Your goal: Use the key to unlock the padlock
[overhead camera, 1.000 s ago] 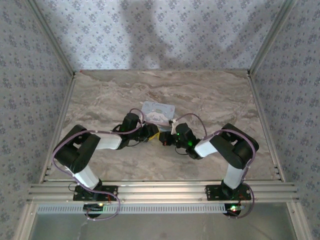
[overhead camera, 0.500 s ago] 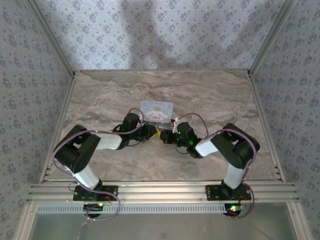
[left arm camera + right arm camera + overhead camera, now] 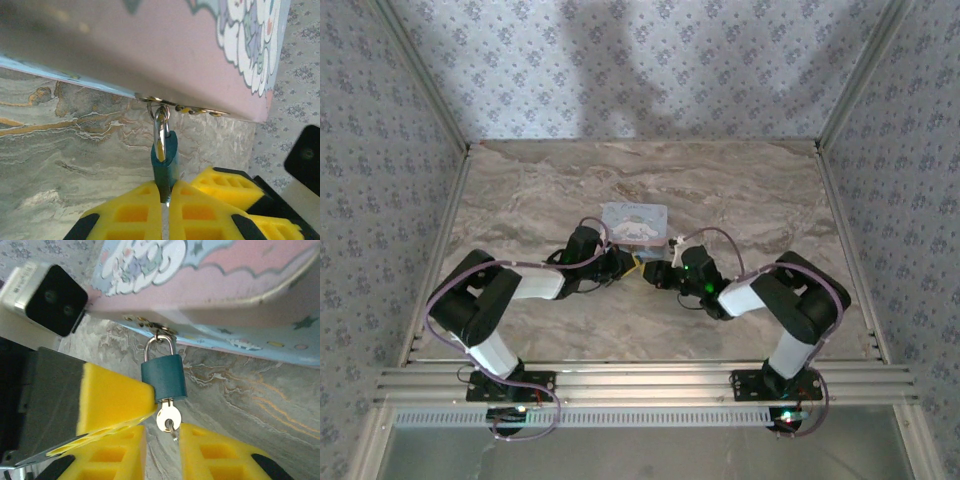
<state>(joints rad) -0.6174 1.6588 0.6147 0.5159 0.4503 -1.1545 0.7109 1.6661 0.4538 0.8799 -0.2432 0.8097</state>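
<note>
The small teal padlock hangs by its silver shackle from the hasp of the pale blue cartoon tin. The silver key sits in its keyhole, with a small ring through the key's head. My left gripper is shut on the padlock, its yellow pads pinching the body edge-on. My right gripper is open, its pads on either side of the key without clamping it. From above, both grippers, left and right, meet just in front of the tin.
The tin lies flat on the marble-patterned table, mid-table. Patterned walls and metal frame rails enclose the workspace. My left finger presses against the padlock's left side in the right wrist view.
My left gripper has closed onto the padlock body. My right gripper has opened and let go of the key, and the right arm has shifted slightly right.
</note>
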